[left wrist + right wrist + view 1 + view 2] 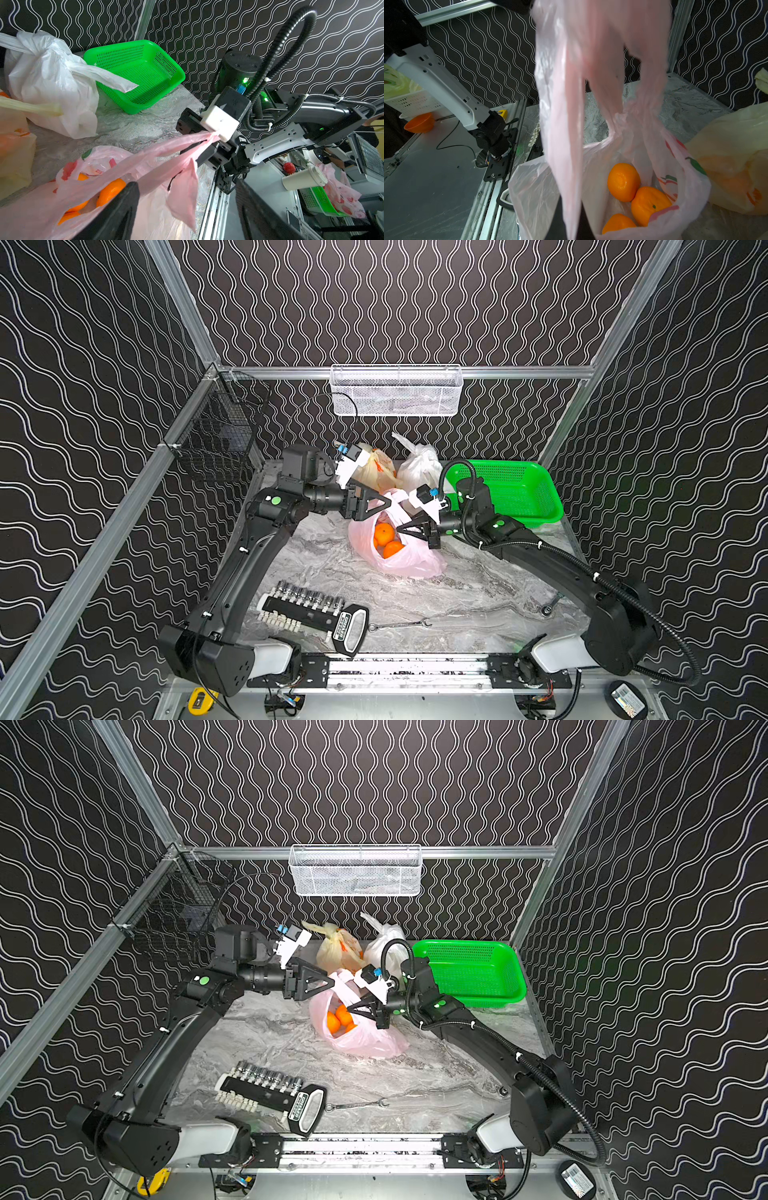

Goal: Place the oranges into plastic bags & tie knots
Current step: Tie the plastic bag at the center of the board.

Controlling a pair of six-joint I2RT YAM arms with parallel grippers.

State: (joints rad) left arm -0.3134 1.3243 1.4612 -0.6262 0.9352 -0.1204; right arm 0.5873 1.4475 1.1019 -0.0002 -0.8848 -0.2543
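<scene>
Tying seems the step in hand: the pink bag [409,564], mid-frame in both top views with three oranges [384,533] inside, has a handle [166,149] pinched by the right gripper [400,527], while the left gripper [386,502] gapes empty, likely needing the free handle.

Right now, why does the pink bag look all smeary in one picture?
In the right wrist view the pink bag looks smeary near its handles, probably too close or moving, yet the oranges inside look sharp; in the left wrist view that bag is crisp; in both top views the green basket glows bright.
</scene>
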